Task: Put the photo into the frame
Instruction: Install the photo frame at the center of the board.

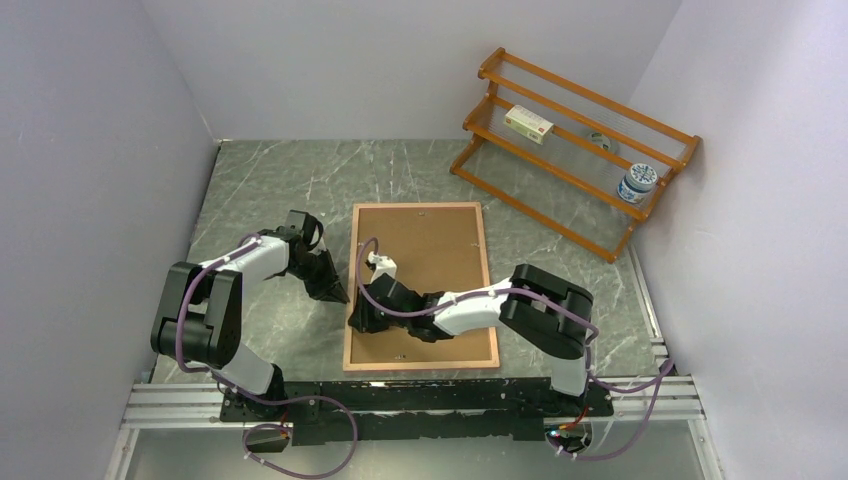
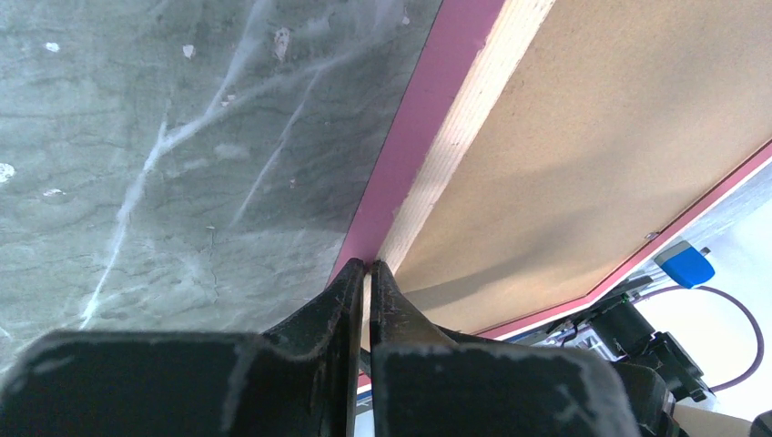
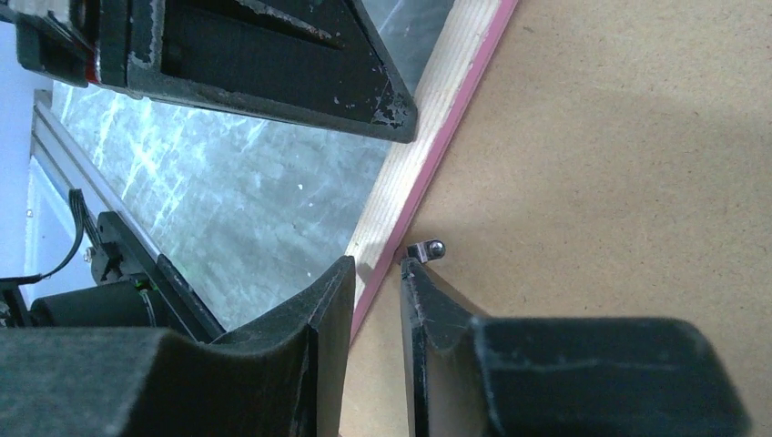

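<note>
My right pincer (image 3: 375, 266) straddles the left rail of the frame (image 1: 489, 290), which lies back-up mid-table, one finger beside a small metal tab (image 3: 428, 248). My left pincer (image 2: 369, 264) is shut, tips against that same rail. The backing board (image 1: 430, 250) hides whatever lies beneath. The far-right orange rack (image 1: 530, 210) holds a box (image 1: 529, 123) and a jar (image 1: 637, 184).

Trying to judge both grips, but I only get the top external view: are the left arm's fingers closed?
Observer: Yes, the left fingers are shut, tips meeting at the edge of the pink-fronted, light-wood picture frame.
Operator: And the other arm?
Observer: Right fingers stand apart, tips either side of the frame's rim; whether they clamp it is unclear.
Operator: Anything beside them?
Observer: A small metal tab on the brown backing board.
</note>
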`<act>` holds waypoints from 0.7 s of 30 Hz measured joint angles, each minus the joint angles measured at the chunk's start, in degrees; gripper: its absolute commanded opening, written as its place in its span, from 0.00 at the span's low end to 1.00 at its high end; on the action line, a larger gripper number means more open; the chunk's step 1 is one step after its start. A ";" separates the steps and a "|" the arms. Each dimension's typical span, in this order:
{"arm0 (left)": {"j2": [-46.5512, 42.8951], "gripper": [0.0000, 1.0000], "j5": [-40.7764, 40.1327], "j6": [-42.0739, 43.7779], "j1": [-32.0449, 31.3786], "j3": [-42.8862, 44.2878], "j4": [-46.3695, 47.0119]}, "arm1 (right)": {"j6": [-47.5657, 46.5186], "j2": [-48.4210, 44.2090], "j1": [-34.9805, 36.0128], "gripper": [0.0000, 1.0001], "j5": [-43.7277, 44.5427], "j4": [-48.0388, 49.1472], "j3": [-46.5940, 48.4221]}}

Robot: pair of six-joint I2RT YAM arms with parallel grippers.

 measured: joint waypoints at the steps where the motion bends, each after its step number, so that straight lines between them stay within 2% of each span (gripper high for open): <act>1: 0.00 0.09 0.00 -0.02 0.00 0.00 0.00 | -0.02 0.20 0.04 0.29 0.52 -0.26 0.42; 14: -0.44 0.09 0.24 -0.59 0.04 -0.63 0.72 | -3.13 0.63 0.79 0.30 2.38 -0.92 1.40; 21: -0.72 0.10 0.92 -1.66 0.42 -1.33 1.60 | -3.93 1.20 1.40 0.31 4.26 2.95 0.17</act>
